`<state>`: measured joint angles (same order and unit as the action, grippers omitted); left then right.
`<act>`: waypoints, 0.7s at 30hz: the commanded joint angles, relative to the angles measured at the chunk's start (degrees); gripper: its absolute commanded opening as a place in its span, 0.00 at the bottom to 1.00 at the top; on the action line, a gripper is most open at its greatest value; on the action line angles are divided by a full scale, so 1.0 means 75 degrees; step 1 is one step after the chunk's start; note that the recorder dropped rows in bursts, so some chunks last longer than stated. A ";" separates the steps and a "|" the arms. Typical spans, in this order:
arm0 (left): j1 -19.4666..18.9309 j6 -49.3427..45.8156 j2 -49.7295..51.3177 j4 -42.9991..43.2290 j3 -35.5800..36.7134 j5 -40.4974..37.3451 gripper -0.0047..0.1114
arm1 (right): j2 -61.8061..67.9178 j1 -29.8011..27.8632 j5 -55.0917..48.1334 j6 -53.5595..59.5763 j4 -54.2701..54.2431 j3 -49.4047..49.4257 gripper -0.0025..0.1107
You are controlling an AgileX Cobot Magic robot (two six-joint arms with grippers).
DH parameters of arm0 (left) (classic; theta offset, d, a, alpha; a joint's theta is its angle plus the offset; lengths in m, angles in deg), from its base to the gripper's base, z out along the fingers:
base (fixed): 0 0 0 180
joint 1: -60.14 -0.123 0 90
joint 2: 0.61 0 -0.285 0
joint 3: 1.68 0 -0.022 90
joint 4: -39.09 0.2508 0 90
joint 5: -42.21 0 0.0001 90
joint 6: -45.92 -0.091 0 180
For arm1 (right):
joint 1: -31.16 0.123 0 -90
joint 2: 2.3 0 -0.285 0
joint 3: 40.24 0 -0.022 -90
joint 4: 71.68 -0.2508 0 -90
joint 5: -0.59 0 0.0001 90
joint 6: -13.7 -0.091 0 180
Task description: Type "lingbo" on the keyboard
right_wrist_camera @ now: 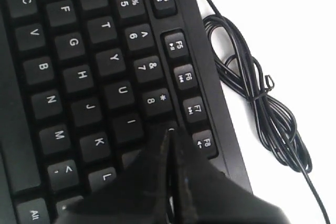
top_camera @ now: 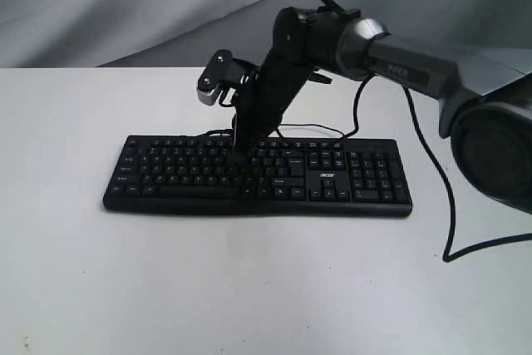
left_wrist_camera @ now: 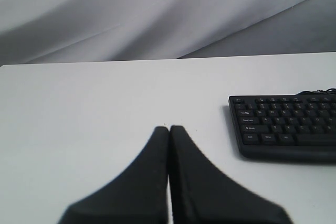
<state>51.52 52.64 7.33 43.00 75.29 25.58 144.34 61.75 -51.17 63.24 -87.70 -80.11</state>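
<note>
black keyboard point(top_camera: 258, 174) lying flat in the middle of the desk point(top_camera: 249, 288), my right pincer point(right_wrist_camera: 169, 132) pressed together, tips down at the upper rows just past the 8 key point(right_wrist_camera: 156, 99), coiled cable point(right_wrist_camera: 252, 77) behind the keyboard, my left pincer point(left_wrist_camera: 169, 128) likewise closed tight, over bare desk off the keyboard's end

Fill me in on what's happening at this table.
The robot is working on the black keyboard. Its right pincer is shut and points tip-down into the upper key rows, right beside the I key and the 8 key; the key under the tip is hidden. The left pincer, also shut, hangs over the white table off the keyboard's end. The cable lies coiled behind the keyboard.
</note>
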 commanded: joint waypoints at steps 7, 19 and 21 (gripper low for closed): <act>-0.0015 0.0031 -0.0020 -0.0062 0.0033 0.0035 0.04 | -0.0059 -0.0055 0.0015 0.0216 -0.0334 0.0269 0.02; -0.0015 0.0031 -0.0020 -0.0062 0.0033 0.0035 0.04 | -0.0059 -0.0059 0.0211 0.0335 -0.0411 0.0371 0.02; -0.0015 0.0031 -0.0020 -0.0062 0.0033 0.0035 0.04 | -0.0059 -0.0059 0.0211 0.0367 -0.0460 0.0371 0.02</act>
<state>51.52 52.64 7.33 43.00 75.29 25.58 144.34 61.66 -50.00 65.10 -90.04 -77.37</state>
